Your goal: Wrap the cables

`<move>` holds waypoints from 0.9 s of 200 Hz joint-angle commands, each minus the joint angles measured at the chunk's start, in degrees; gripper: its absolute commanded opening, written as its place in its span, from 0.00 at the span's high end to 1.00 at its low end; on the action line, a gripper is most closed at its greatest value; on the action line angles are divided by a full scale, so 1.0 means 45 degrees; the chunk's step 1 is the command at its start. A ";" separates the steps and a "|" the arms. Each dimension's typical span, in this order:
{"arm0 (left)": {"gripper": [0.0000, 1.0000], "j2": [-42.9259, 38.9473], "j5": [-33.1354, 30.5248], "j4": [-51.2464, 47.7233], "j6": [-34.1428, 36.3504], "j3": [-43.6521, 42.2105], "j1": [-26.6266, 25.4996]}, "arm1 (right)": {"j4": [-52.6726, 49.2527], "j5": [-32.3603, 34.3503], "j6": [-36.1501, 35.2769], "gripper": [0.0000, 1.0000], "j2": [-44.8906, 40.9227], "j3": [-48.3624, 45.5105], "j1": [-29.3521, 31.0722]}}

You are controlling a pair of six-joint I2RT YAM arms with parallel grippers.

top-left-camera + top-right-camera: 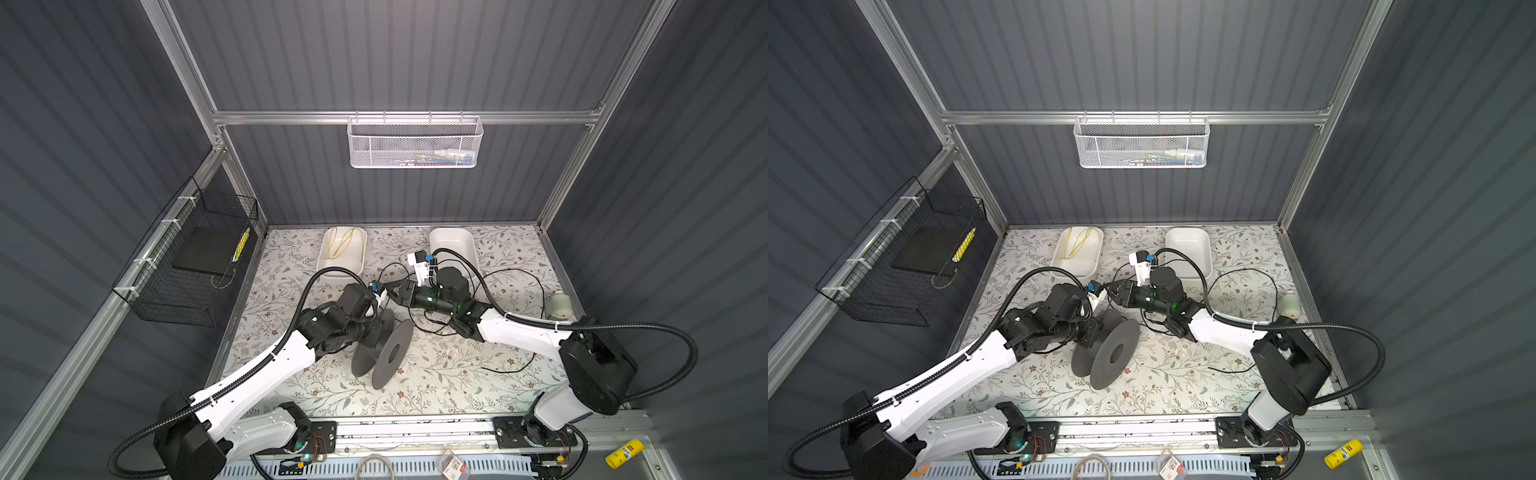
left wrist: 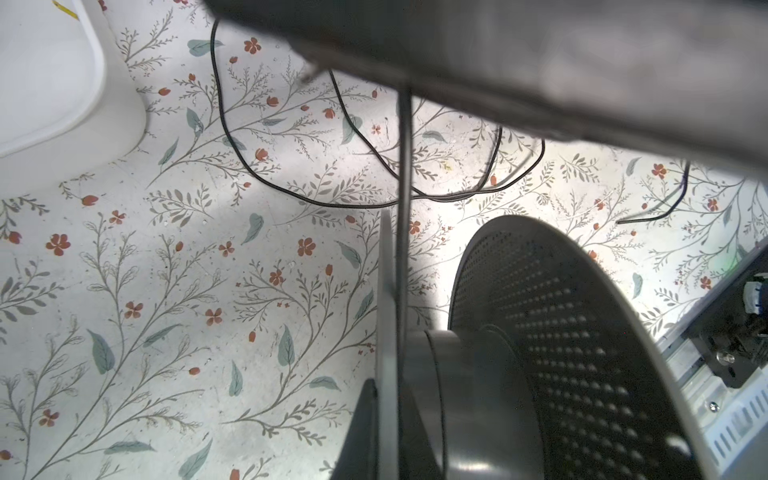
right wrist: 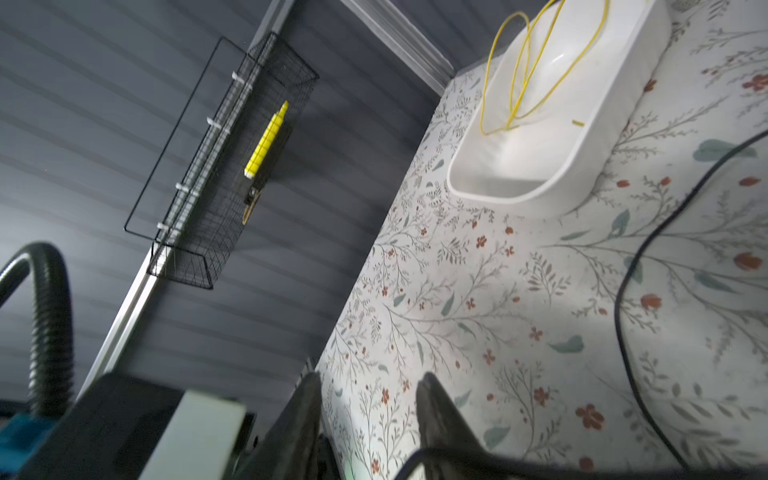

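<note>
Inside the grey-walled cell, the left gripper (image 1: pixel 375 332) is clamped on one flange of a dark grey spool (image 1: pixel 392 353), which stands on edge above the flowered table (image 1: pixel 457 390). Just beyond it, near the middle of the table, the right gripper (image 3: pixel 369 378) points toward the left arm. Its jaws are parted, and the right wrist view shows a black cable between them. The black cable (image 1: pixel 511 269) is almost all off the spool. Its loose loops sprawl across the right half of the table, under and around the right arm, and its free end lies near that arm's base. In the left wrist view one strand (image 2: pixel 402 187) runs straight down beside the gripped flange toward the hub, while more slack curls on the cloth behind. At the back, a white bin (image 1: pixel 332 268) holds a thin yellow cord (image 1: pixel 345 245). A second white bin (image 1: pixel 453 239) sits to its right, just behind the right arm's wrist.
</note>
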 commanded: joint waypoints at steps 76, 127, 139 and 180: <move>1.00 -0.1897 -0.2084 -0.1532 -0.0185 0.0442 0.0003 | 0.2736 0.0978 0.2412 0.63 -0.1857 -0.0887 -0.3921; 1.00 -0.2367 -0.1917 -0.1603 -0.0273 0.0652 0.0005 | 0.3590 0.0846 0.3004 0.64 -0.1200 0.0511 -0.5662; 1.00 -0.2424 -0.2064 -0.1797 -0.0281 0.0762 0.0003 | 0.3881 0.0940 0.3053 0.64 -0.1156 0.0634 -0.5816; 1.00 -0.3172 -0.3631 -0.2799 -0.0562 0.1292 0.0006 | 0.3983 0.0961 0.3778 0.61 -0.1623 0.0809 -0.7330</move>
